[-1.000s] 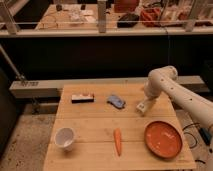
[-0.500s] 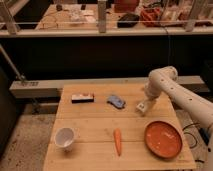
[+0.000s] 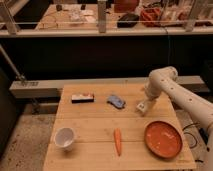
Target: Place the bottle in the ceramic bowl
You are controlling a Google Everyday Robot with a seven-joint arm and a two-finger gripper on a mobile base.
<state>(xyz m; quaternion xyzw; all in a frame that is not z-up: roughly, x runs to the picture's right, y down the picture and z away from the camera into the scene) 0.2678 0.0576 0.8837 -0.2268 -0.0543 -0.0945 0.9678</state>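
My gripper (image 3: 143, 106) hangs low over the right part of the wooden table (image 3: 95, 125), at the end of the white arm (image 3: 165, 82) that comes in from the right. A small blue and pale object (image 3: 116, 101), possibly the bottle lying on its side, rests on the table to the left of the gripper and apart from it. A white bowl (image 3: 64, 138) stands at the front left. A wide orange-red dish (image 3: 163, 139) sits at the front right, just below the gripper.
An orange carrot (image 3: 117, 141) lies at the front middle. A small black, white and reddish block lies at the back left. A grey ledge (image 3: 40, 86) and a dark wall run behind the table.
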